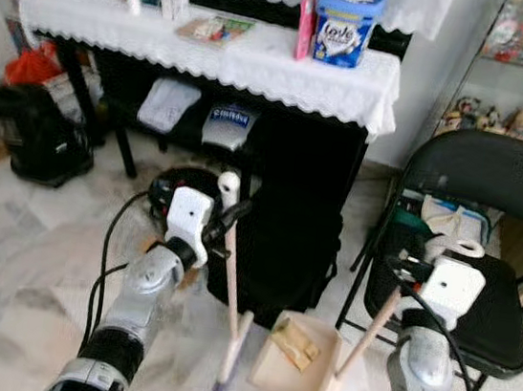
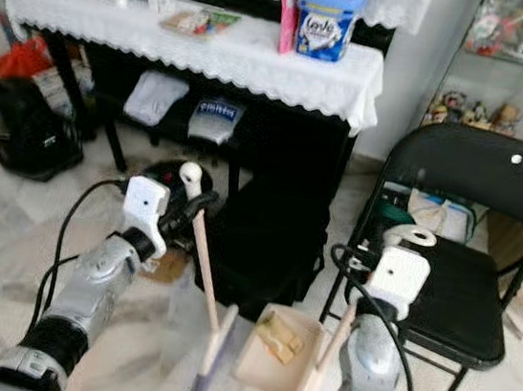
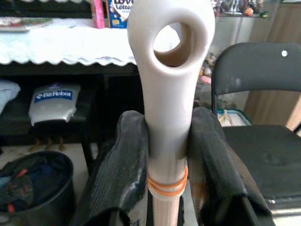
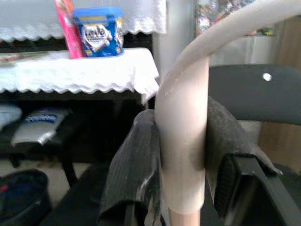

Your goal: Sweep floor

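Observation:
My left gripper (image 1: 227,222) is shut on the pale broom handle (image 1: 230,288), just below its looped top (image 3: 171,42). The broom's head (image 1: 233,356) rests on the marble floor beside the dustpan. My right gripper (image 1: 406,272) is shut on the dustpan's handle (image 1: 369,330), whose curved top (image 4: 188,103) stands between the black fingers (image 4: 134,169). The beige dustpan (image 1: 263,369) sits on the floor between my arms and holds a crumpled tan scrap (image 1: 295,343).
A black folding chair (image 1: 495,178) with things on its seat stands at the right. Ahead is a black table with a white lace cloth (image 1: 260,60), bags beneath it. A black bin (image 1: 181,185) and a black bag (image 1: 42,143) sit at the left.

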You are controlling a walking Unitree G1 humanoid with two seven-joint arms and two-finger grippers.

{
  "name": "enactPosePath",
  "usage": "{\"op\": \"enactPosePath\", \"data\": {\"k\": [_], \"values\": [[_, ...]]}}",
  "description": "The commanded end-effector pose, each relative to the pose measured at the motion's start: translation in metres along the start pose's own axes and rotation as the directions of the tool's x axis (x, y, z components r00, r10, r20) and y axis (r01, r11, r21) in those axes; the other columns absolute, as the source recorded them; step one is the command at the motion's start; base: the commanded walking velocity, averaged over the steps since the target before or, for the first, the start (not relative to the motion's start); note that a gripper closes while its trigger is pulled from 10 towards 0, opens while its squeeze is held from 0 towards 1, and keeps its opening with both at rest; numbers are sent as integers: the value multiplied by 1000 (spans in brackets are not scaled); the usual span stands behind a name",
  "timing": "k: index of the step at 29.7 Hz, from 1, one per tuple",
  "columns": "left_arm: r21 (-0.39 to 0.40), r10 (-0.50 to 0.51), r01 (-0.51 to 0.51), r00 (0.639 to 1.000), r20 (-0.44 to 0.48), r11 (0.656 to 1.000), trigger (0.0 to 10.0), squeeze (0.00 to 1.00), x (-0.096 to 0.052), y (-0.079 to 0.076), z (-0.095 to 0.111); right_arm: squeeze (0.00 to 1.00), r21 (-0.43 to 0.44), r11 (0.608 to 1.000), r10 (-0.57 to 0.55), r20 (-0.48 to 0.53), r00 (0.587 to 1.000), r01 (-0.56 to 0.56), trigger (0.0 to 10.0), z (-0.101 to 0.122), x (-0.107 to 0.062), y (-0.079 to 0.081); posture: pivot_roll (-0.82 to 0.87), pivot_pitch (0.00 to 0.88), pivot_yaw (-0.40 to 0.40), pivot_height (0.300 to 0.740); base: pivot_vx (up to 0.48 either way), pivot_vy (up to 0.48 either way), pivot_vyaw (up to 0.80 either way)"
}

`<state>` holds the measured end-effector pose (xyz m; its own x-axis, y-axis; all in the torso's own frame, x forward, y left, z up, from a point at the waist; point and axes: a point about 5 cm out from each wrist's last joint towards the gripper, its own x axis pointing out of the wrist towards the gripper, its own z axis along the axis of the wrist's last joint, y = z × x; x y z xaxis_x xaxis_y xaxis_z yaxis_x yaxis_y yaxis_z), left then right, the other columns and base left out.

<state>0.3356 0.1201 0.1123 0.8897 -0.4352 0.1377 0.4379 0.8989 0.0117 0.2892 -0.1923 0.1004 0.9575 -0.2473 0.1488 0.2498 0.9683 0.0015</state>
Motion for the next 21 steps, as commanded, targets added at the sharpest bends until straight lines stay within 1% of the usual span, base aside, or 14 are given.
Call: {"op": "enactPosePath", "data": {"k": [1,17,21], "values": [[16,-18,17,999,48,1000,10000,0,5,-1,11,0,33,999,5,60,998,-7,10000,13,4,2,-98,0,28,740,0,0,0],[15,-4,3,999,44,1000,10000,0,4,1,10,0,33,999,6,55,998,-7,10000,12,2,1,-94,0,24,740,0,0,0],[16,-3,2,999,39,1000,10000,0,4,2,10,0,22,999,30,46,998,-31,10000,11,3,5,-90,0,22,740,0,0,0]]}}
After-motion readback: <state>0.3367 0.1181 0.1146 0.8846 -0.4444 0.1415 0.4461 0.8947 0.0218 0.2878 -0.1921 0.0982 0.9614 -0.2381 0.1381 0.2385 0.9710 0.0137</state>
